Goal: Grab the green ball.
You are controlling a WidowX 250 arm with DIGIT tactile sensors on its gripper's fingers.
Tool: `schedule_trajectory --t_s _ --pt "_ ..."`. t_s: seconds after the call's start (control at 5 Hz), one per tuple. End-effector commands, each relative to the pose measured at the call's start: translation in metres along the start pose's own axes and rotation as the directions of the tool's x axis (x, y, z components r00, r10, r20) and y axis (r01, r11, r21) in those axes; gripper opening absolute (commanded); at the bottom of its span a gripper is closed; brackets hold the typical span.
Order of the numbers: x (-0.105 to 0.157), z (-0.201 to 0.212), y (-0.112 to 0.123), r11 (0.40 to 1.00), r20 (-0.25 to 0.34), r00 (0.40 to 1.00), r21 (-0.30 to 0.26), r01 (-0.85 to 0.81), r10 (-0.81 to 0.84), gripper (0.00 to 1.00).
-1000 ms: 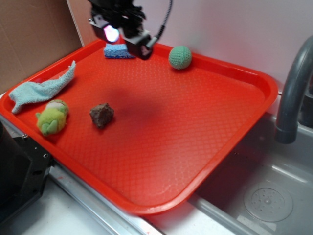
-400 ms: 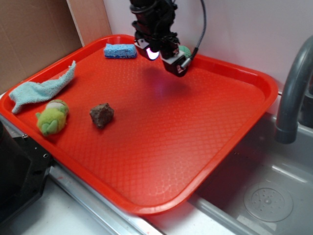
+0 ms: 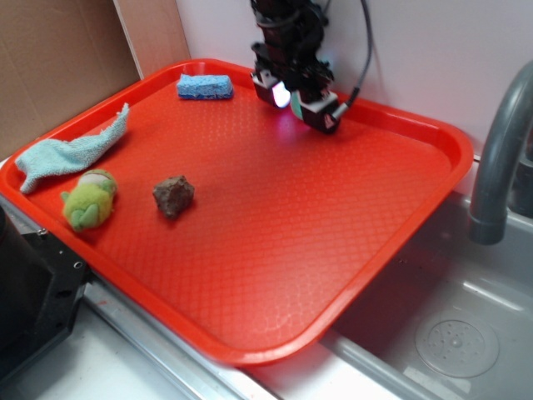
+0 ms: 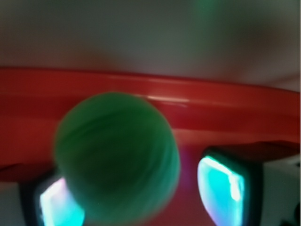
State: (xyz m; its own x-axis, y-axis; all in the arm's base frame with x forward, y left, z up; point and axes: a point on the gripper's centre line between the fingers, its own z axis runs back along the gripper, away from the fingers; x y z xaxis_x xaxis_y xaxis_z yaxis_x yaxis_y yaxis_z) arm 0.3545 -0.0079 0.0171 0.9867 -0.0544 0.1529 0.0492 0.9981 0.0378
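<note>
Red tray [image 3: 400, 208] by sink; open pincer [image 3: 296, 98] straddling green ball [image 4: 117, 157], near far rim

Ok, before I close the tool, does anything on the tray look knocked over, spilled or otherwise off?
Nothing stands out. The cloth, plush toy, rock and sponge lie apart on the red tray, no spill or damage visible. The green ball sits near the far rim at the tool, blurred in the wrist view.
</note>
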Motion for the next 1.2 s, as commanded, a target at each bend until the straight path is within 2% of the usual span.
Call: schedule_trajectory --t_s 0.0,0.2,0.4,0.6,0.8,1.0 --pt "-0.003 0.054 0.001 1.000 0.124 0.992 0.020 -0.019 0.017 0.00" --pt "-0.032 0.095 0.001 0.999 0.151 0.988 0.025 -0.041 0.037 0.00" --pt "-0.067 0.135 -0.002 0.999 0.104 0.994 -0.032 -0.028 0.031 0.00" --pt "-0.086 0.153 -0.004 0.995 -0.012 0.999 -0.096 -0.036 0.035 0.00" --pt "-0.100 0.161 0.003 0.977 -0.141 0.988 -0.193 -0.090 0.063 0.00" --pt "-0.112 0.169 0.006 0.977 -0.141 0.977 -0.115 -0.178 0.162 0.00"
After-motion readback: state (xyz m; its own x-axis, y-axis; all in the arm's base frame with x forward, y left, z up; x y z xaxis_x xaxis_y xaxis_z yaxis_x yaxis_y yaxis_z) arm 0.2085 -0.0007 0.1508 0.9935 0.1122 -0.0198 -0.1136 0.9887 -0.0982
